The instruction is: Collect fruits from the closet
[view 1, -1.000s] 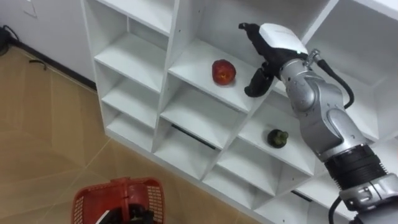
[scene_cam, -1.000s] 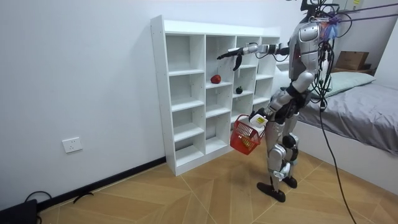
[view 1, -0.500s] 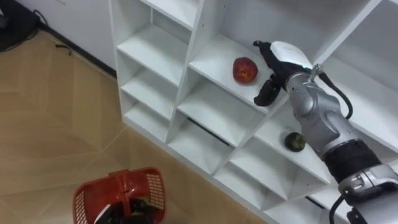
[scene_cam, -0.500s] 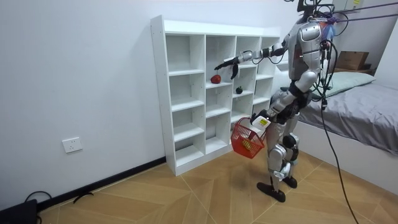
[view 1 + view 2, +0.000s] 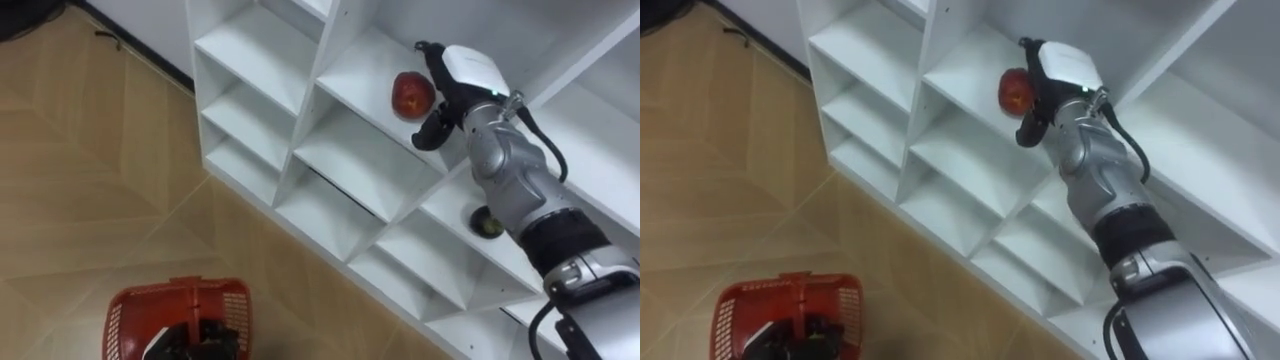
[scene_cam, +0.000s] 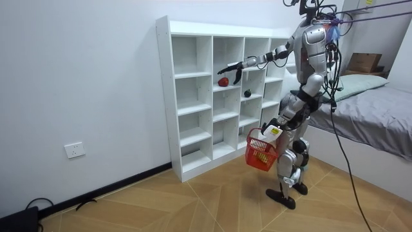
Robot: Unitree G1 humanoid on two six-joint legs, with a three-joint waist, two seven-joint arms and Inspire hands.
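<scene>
**While the left hand (image 5: 198, 340) carries the red basket (image 5: 135, 315), the right hand (image 5: 465, 72) lies open beside the red apple (image 5: 411, 95)**

Where the wooden floor (image 5: 90, 180) shows at the lower left, the left hand is curled round the handle of the red basket. The basket hangs from it low at the robot's side, far below and to the left of the right hand. In the room view the robot stands upright before the white closet (image 5: 250, 45), with its right arm stretched out into a middle compartment. The red apple sits on that compartment's shelf just to the left of the right hand, on its palm side. The fingers (image 5: 425, 48) reach past the apple above it, and the thumb (image 5: 430, 130) hangs below it and to its right. The fingers are straight or loosely relaxed and are not closed round the apple. Whether the palm touches the fruit cannot be told. A green fruit (image 5: 490, 225) lies one shelf below the right hand, close behind the forearm, which hides part of it. It is well apart from the apple.
</scene>
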